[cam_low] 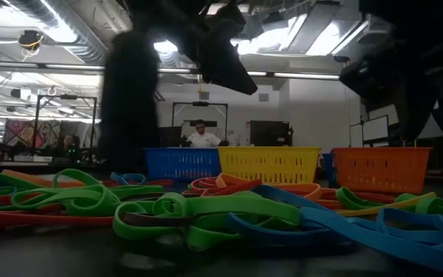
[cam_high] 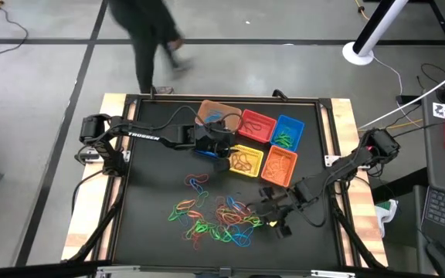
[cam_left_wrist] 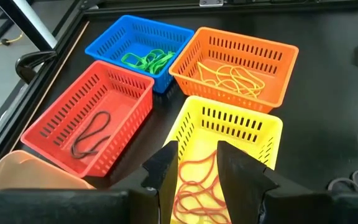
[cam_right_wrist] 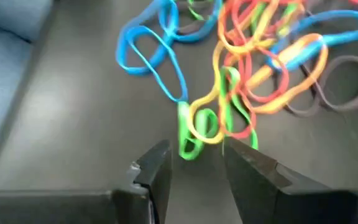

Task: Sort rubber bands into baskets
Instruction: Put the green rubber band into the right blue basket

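Note:
Many coloured rubber bands (cam_high: pixel 215 218) lie in a loose pile on the black table, near its front edge. The baskets stand in a cluster at the far middle: tan (cam_high: pixel 216 113), red (cam_high: pixel 256 126), blue (cam_high: pixel 288 131), yellow (cam_high: pixel 246 161) and orange (cam_high: pixel 280 166). Another blue basket (cam_high: pixel 205 152) shows beside my left gripper. My left gripper (cam_left_wrist: pixel 194 168) hangs open over the yellow basket (cam_left_wrist: pixel 229 134), nothing between its fingers. My right gripper (cam_right_wrist: pixel 194 165) is open just above the pile's right edge, with a green band (cam_right_wrist: pixel 189 132) lying right ahead of its fingertips.
The red basket (cam_left_wrist: pixel 86 121) holds a dark band, the far blue one (cam_left_wrist: pixel 138 46) green bands, the orange one (cam_left_wrist: pixel 238 62) yellowish bands. A few bands, one of them blue, lie apart from the pile. A person (cam_high: pixel 151 38) walks beyond the table's far edge.

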